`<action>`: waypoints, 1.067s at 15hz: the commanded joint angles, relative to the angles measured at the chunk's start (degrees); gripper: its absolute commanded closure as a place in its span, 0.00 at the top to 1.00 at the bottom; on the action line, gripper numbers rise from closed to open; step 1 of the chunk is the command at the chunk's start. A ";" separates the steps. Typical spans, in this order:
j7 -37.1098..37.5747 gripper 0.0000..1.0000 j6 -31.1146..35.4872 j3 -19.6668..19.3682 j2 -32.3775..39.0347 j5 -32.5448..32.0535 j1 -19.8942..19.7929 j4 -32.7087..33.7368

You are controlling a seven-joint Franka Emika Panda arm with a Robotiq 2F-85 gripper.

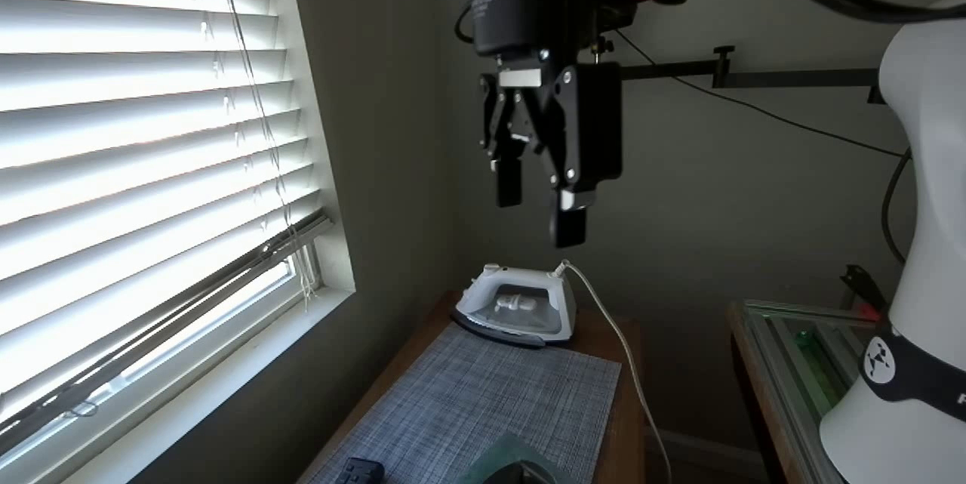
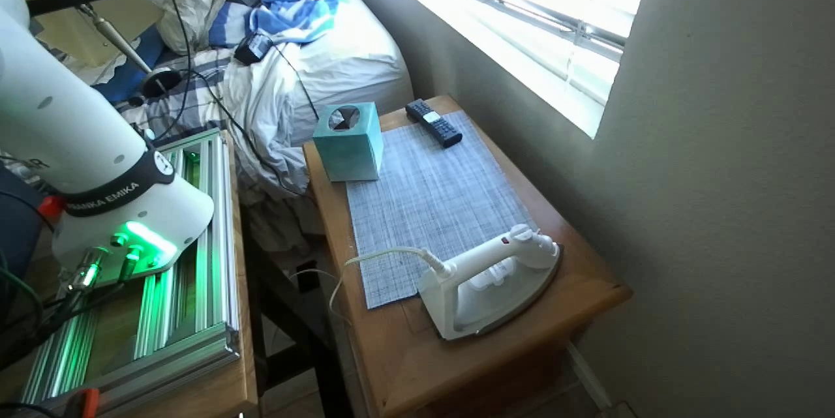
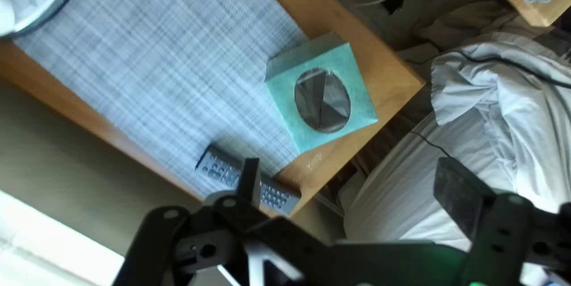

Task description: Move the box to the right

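Fingers [image 3: 461,196] spread wide, well apart from teal box [image 2: 352,160], which sits at desk [image 2: 404,366] corner near bed [image 2: 365,59], overlapping mat [image 2: 430,209]. Remote [image 2: 436,124] near box, across mat edge; white iron [image 2: 489,294] at mat's other end, cord [image 2: 393,249] over desk edge.

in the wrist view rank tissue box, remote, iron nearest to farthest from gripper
1. Tissue box and remote control: too close to call; box central, remote to its lower left.
2. Clothes iron: farthest, in the view's top-left corner.
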 commanded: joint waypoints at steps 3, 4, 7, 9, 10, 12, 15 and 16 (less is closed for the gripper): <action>-10.21 1.00 17.93 -1.17 15.00 2.65 6.61 -0.29; -12.26 1.00 18.02 -1.24 17.14 2.44 6.70 -0.43; -14.95 1.00 18.96 -0.17 23.42 0.63 3.94 -0.72; -16.38 1.00 18.54 0.03 26.19 1.85 2.61 -0.79; -14.29 1.00 17.24 1.63 23.41 1.74 2.34 -0.79; -15.26 1.00 17.61 1.79 25.83 1.70 1.32 -0.74; -13.72 1.00 22.39 2.72 28.45 -1.17 0.37 -0.63; -14.04 1.00 25.86 3.33 30.16 -3.24 -0.22 -0.64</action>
